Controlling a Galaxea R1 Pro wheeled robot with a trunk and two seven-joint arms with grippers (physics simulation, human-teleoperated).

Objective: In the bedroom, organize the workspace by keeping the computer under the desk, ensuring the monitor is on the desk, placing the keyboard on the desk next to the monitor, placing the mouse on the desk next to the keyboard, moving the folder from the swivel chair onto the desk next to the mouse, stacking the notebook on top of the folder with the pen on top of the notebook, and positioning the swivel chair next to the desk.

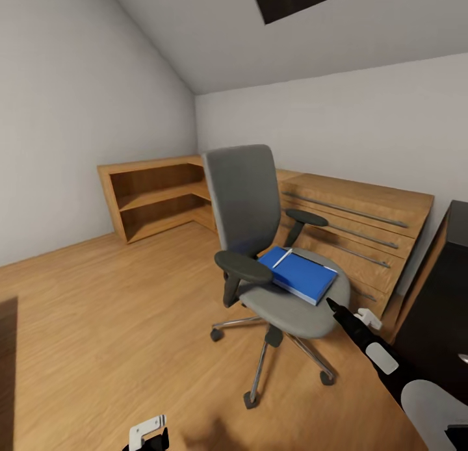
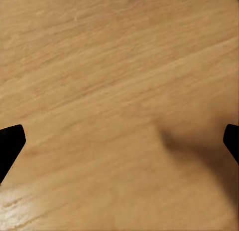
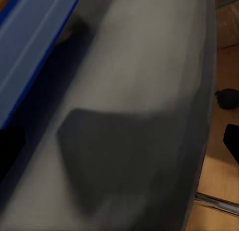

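1. Wooden floor (image 1: 110,321) fills the left of the head view, light and bare, running back to a low wooden shelf unit (image 1: 156,197) set in the corner under the sloping grey wall.
2. Down at the lower edge, left of centre, a white and black part of the left arm (image 1: 148,433) pokes into sight. In the left wrist view the left gripper (image 2: 119,141) hangs over the floor boards with its two dark fingertips (image 2: 10,143) spread wide apart and nothing between them.
3. Near the middle stands the swivel chair (image 1: 247,204), grey with black armrests and a chrome star base on castors, on the floor in front of a low wooden drawer unit (image 1: 364,236).
4. On its seat lies the blue folder (image 1: 300,275), flat, with a thin pale pen (image 1: 281,258) resting on its top near the back corner. A thin pale edge along the folder's far side may be the notebook; I cannot tell for sure.
5. Right of the folder, the right gripper (image 1: 333,306) reaches in from the lower right, its dark tip just beside the folder's near corner, over the seat edge. The right wrist view shows its fingertips (image 3: 231,141) set wide apart, with the grey seat and the folder's blue edge (image 3: 35,46) between and beyond them, gripping nothing.
6. At the far right edge sits the black desk (image 1: 448,295), dark and glossy, partly cut off.
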